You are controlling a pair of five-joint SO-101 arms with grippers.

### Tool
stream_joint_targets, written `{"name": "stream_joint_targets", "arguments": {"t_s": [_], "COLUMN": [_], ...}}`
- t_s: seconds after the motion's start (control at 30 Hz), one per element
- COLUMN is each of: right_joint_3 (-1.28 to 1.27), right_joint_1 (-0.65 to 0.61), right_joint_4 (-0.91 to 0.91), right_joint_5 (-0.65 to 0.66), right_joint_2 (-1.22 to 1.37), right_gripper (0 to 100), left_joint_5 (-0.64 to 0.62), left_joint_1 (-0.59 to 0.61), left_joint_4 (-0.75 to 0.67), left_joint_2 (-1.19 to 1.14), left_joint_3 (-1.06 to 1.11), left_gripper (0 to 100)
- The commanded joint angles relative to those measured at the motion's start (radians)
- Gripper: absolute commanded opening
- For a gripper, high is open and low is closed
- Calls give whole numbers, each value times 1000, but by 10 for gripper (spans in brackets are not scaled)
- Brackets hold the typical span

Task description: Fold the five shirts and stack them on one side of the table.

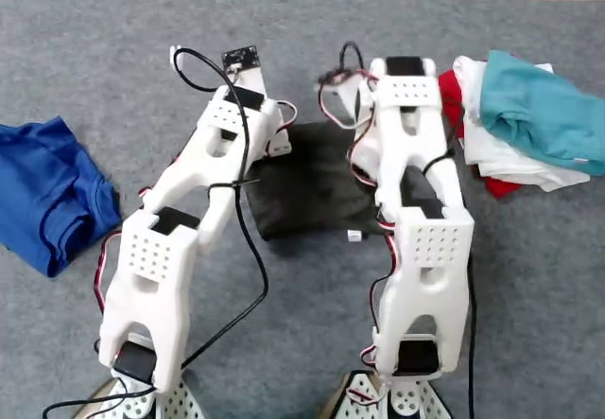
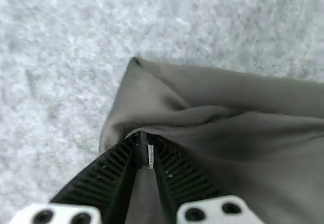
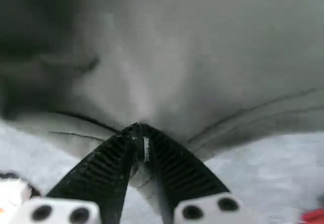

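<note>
Pinching the dark grey shirt with left end effector and right end effector.
Risking a lopsided fold, either thin bite slipping free.

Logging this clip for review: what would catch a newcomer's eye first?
Both claws, left claw and right claw, are shut on the dark grey cloth shirt mid-table. A crumpled blue cloth shirt lies to one side; a teal, white and red shirt heap on the other.
</note>
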State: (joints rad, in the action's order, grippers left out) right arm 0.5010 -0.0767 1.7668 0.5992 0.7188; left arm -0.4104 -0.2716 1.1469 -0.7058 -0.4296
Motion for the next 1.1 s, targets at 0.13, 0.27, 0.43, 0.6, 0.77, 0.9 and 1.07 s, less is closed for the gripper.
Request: {"name": "stream_joint_targets", "arguments": {"t_s": [0.13,0.27,0.43,0.6,0.77,0.9,1.07], "right_joint_3": [-283,-378,-265,87,289,503,773], "right_joint_1": [73,130,97,8,-35,-19,22], "right_joint_4": [-12,-81,-57,20,6,-57,-124], "right_joint_5": [101,137,130,28,-9,-51,-115], "right_joint_2": [-237,-277,-337,-314,-111,108,390], "right_gripper": [5,5,5,5,5,5,5], "left_joint_5": [-52,-57,-57,-55,-55,-54,-54], "left_joint_1": [61,64,60,60,58,58,58], "left_joint_4": [-14,-14,-12,-9,-8,-8,-8], "left_joint_2": [5,5,5,5,5,5,5], "left_joint_3": [-46,-46,-46,-46,-46,-46,-46], "left_gripper": [19,19,19,19,19,19,19]}}
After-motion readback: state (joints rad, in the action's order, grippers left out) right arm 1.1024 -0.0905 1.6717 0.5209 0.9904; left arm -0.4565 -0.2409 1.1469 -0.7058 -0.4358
